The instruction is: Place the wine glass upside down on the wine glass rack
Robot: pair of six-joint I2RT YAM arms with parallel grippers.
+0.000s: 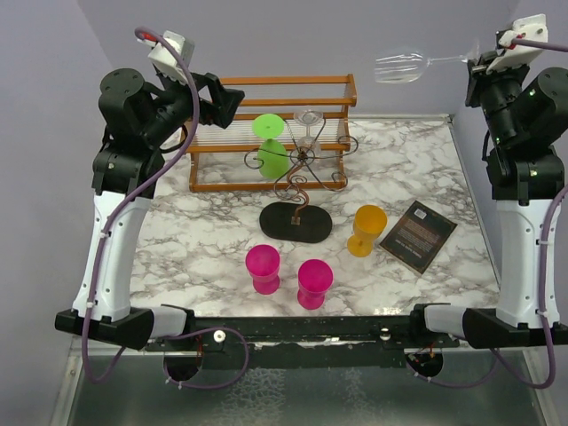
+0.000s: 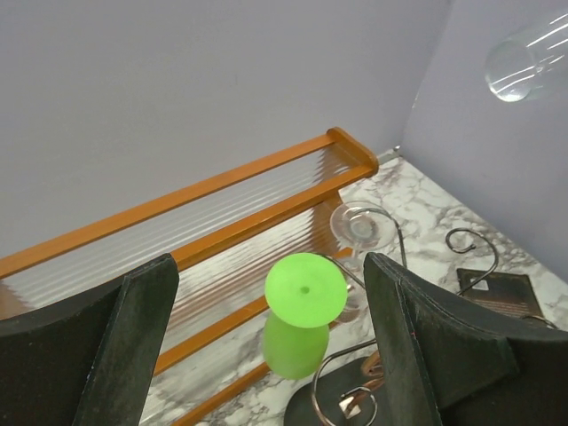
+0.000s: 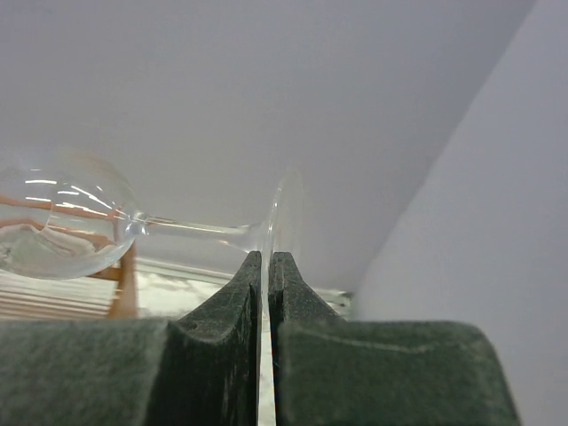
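Observation:
The wine glass rack (image 1: 295,222) is a dark wire stand on a black oval base, mid-table; its scroll arms (image 2: 351,390) show in the left wrist view. A green wine glass (image 1: 271,146) (image 2: 304,306) hangs upside down on it, foot upward. A clear glass (image 1: 308,120) (image 2: 359,226) hangs beside it. My left gripper (image 1: 229,102) (image 2: 271,262) stands open just above and left of the green glass, not touching it. My right gripper (image 1: 475,60) (image 3: 268,257) is shut on the foot of a clear wine glass (image 1: 401,67) (image 3: 53,222), held sideways high at the back right.
An orange-brown wooden slatted shelf (image 1: 266,89) stands behind the rack. Two pink glasses (image 1: 263,268) (image 1: 314,282) and an orange glass (image 1: 366,229) stand upright near the front. A dark booklet (image 1: 418,234) lies at the right. Grey walls close the back and sides.

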